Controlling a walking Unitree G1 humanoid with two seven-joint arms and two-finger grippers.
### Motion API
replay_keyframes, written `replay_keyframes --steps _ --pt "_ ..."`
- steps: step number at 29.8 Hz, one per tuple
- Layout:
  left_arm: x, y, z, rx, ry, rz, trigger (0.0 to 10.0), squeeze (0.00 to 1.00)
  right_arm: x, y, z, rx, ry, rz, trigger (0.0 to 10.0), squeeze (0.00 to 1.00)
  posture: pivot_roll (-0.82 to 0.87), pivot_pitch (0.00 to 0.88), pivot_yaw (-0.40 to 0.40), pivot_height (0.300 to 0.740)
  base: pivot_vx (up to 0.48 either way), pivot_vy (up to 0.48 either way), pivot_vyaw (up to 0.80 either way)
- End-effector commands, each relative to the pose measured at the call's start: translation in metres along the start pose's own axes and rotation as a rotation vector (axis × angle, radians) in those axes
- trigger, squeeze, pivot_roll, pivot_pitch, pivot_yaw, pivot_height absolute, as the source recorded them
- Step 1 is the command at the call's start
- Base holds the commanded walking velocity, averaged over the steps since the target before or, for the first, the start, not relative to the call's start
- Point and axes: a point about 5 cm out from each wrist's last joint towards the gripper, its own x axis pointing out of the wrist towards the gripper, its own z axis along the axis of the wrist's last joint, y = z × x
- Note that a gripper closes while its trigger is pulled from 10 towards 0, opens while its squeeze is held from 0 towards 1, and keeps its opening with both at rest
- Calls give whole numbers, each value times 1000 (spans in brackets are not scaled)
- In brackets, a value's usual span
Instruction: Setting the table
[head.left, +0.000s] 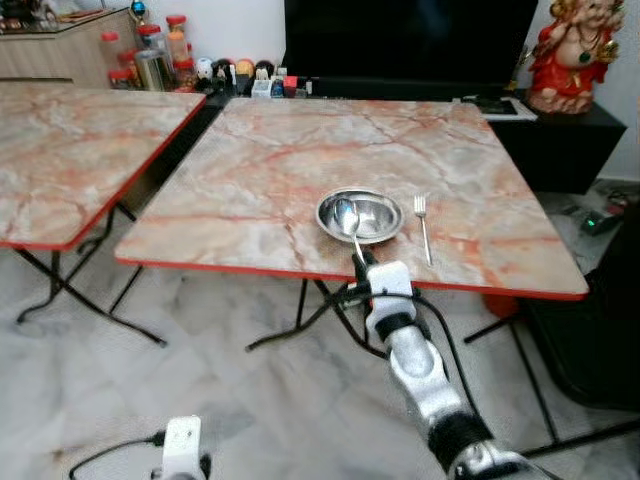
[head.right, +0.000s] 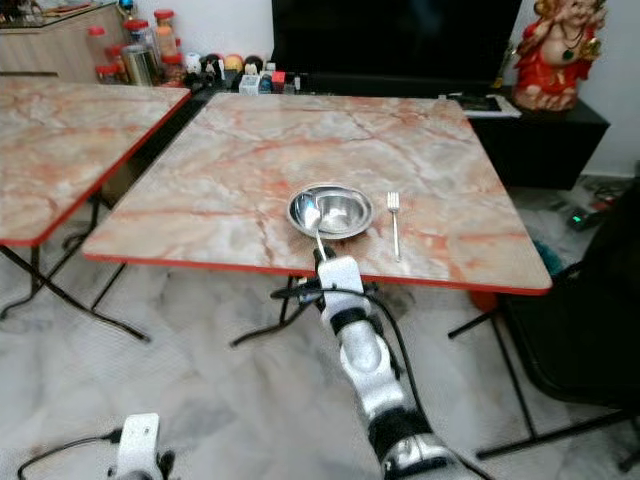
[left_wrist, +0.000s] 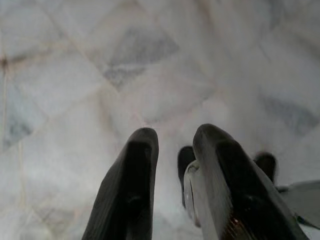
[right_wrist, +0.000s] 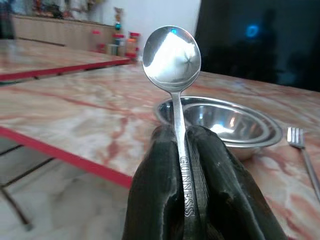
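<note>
A steel bowl (head.left: 360, 215) sits near the front edge of the marble folding table (head.left: 250, 170), with a fork (head.left: 423, 226) lying just to its right. My right gripper (head.left: 361, 258) is at the table's front edge, shut on the handle of a steel spoon (right_wrist: 172, 55). The spoon stands upright, its round end reaching over the bowl's left rim. The left gripper (left_wrist: 175, 150) hangs low over the floor, its fingers a little apart with nothing between them.
A second marble table (head.left: 70, 150) stands to the left. Behind the table are a dark TV (head.left: 400, 40) on a low cabinet, jars (head.left: 150, 55) and a red statue (head.left: 570, 55). A black chair (head.left: 600, 310) stands at the right. The floor is pale marble tiles.
</note>
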Motion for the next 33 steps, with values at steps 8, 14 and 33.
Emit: replay_keyframes --steps 8,14,33 --pt "1 -2 3 1 -8 -4 10000 0 1 -7 2 -13 -10 -14 10000 0 -17 0 7 719 0 -353 0" --pt "1 -2 2 -5 0 3 10000 0 1 -10 2 -9 -4 -24 10000 0 -17 0 2 719 0 -108 0" --pt "1 -2 6 -39 -21 12 10000 0 0 -14 1 18 3 -48 10000 0 -21 0 -5 719 103 0 0"
